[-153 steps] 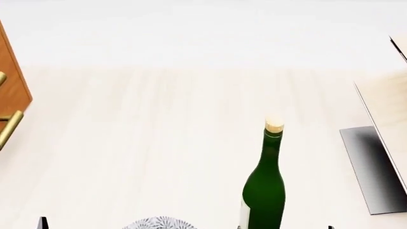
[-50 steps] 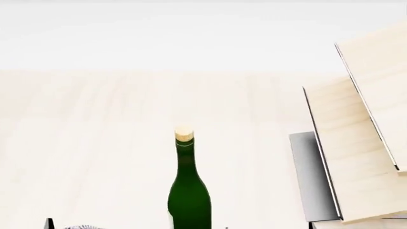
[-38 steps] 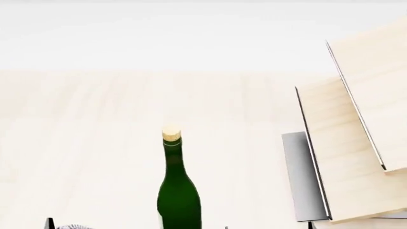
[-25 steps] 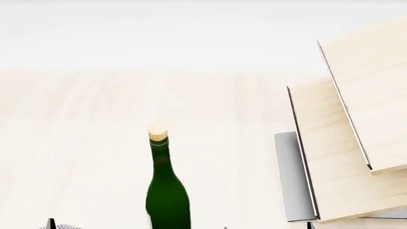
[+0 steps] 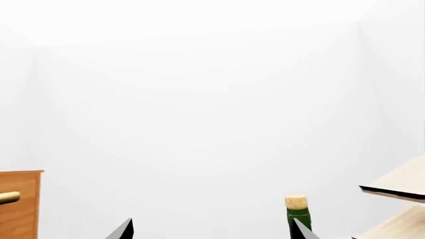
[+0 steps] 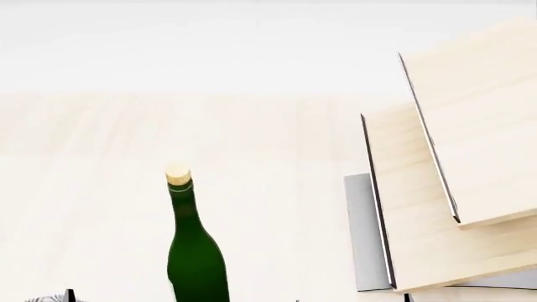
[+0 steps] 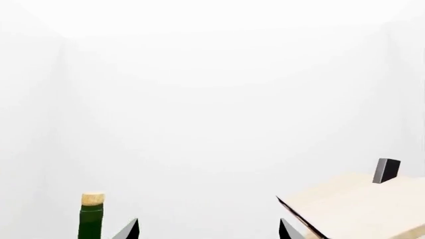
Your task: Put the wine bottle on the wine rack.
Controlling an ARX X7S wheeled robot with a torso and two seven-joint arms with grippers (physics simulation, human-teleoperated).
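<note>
A: Where the head view looks down on the pale wood counter (image 6: 100, 163), wine bottle (image 6: 195, 251) standing upright, left of centre, tan cork on top. Dark green glass, long neck. Base cut off by the frame edge.

B: Rack position?

A: Wine rack (image 6: 436, 207) to the right of the bottle, well apart from it. Two slanted light-wood boards with dark edges, one above the other, grey metal base showing beside the lower board. No contact between bottle and rack.

B: Left tool (image 5: 211, 230)?

A: Only two dark fingertips (image 5: 123, 230) at the edge of the left wrist view, spread wide, nothing between them. Bottle's cork and neck just beside one tip, outside the gap. Corner of a reddish-brown cabinet (image 5: 20, 204) with a brass handle far over on the other side. Edges of the rack boards also visible past the bottle.

B: Right tool (image 7: 207, 230)?

A: Same picture: two dark tips, parted wide, gripping nothing. Bottle neck off to one side of the gap, a rack board with its small black peg (image 7: 386, 170) to the other. White wall behind.

B: Anything else on the counter?

A: Sliver of something patterned grey (image 6: 46, 297) at the lower left corner of the head view; too little showing to identify.
</note>
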